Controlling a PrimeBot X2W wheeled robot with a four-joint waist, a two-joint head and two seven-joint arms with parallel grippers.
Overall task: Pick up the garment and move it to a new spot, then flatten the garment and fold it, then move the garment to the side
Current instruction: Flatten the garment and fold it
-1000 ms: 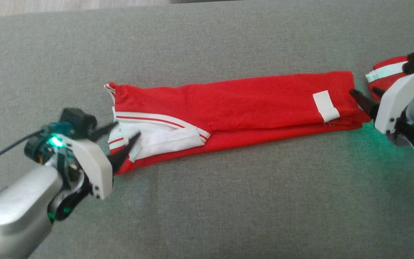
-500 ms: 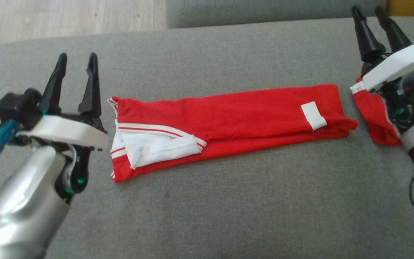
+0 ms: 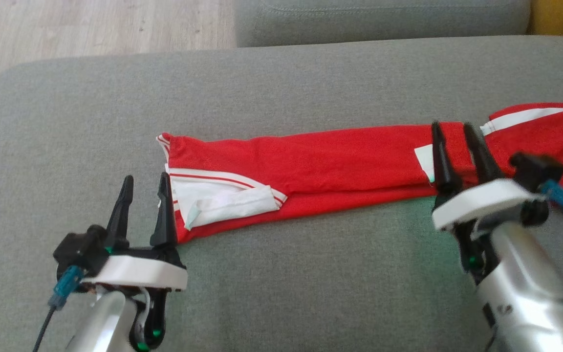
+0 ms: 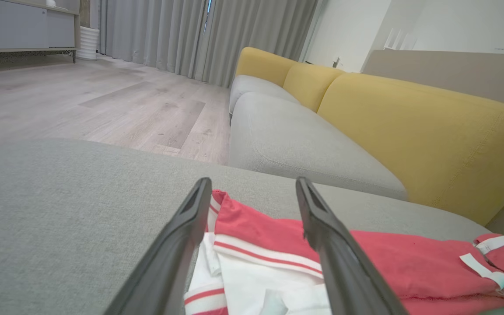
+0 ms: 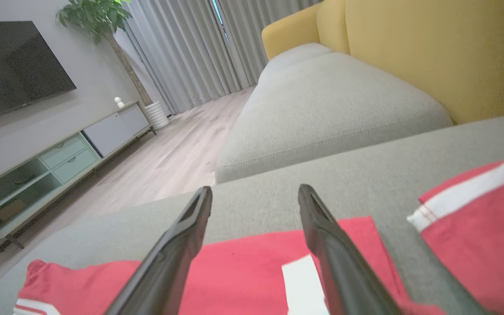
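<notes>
The garment (image 3: 311, 164) is red with white stripes and lies as a long folded strip across the grey cushion (image 3: 281, 274). Its white-striped end (image 4: 252, 271) points left, and a white label (image 3: 422, 161) sits near its right end. My left gripper (image 3: 145, 178) is open just in front of the left end, nothing between its fingers; the left wrist view shows that gripper (image 4: 254, 181) above the striped end. My right gripper (image 3: 452, 126) is open over the right end by the label and holds nothing. In the right wrist view that gripper (image 5: 255, 189) stands above the red cloth (image 5: 243, 271).
A further red piece with a white stripe (image 3: 540, 127) lies to the right, with a band of cushion between it and the strip. Beyond the cushion are wooden floor (image 3: 91, 29), another grey seat (image 3: 379, 19) and yellow backrests (image 4: 409, 131). A TV cabinet (image 5: 59, 166) stands far off.
Both grippers have risen a little, fingers open. The head camera has tilted, bringing floor and the far seat into view. The garment lies unmoved.
</notes>
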